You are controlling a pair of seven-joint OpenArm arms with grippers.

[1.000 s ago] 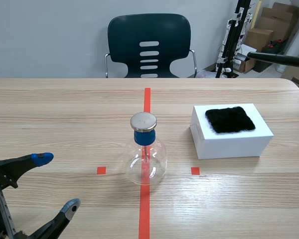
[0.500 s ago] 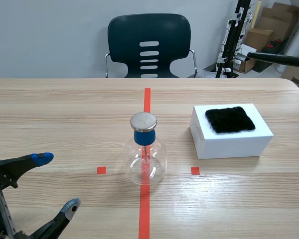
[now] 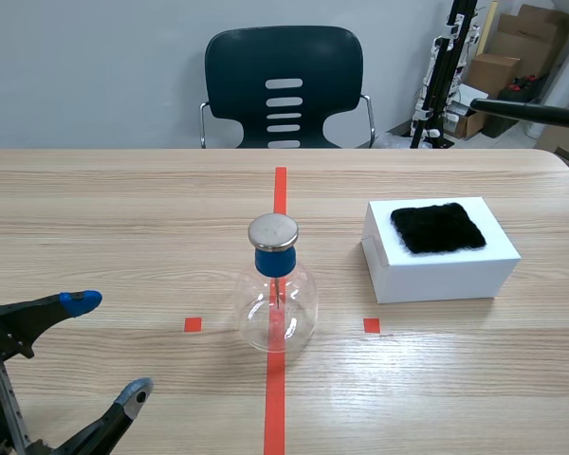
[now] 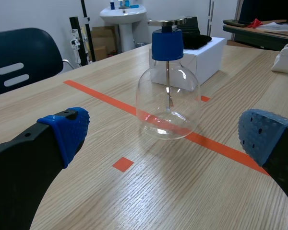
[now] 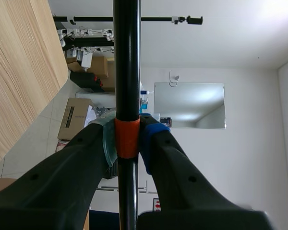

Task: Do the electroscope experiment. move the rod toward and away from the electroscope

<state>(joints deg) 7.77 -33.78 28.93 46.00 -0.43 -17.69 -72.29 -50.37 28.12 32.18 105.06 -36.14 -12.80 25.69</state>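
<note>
One electroscope [image 3: 277, 303], a glass flask with a blue stopper, stands on the red tape line [image 3: 280, 190] with a thin metal stem inside. One rod [image 5: 126, 62], black with an orange band, is clenched in the right gripper [image 5: 127, 139], well apart from the flask. The left gripper [image 3: 109, 346] gapes wide, holding nothing. One white box [image 3: 441, 270] carries one black cloth [image 3: 437, 227].

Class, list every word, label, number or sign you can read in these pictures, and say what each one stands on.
No text can be read in any view.
Cardboard boxes behind the table: any print is too small or blurred to read.
Flask, white box, rod: no writing shows on them.
</note>
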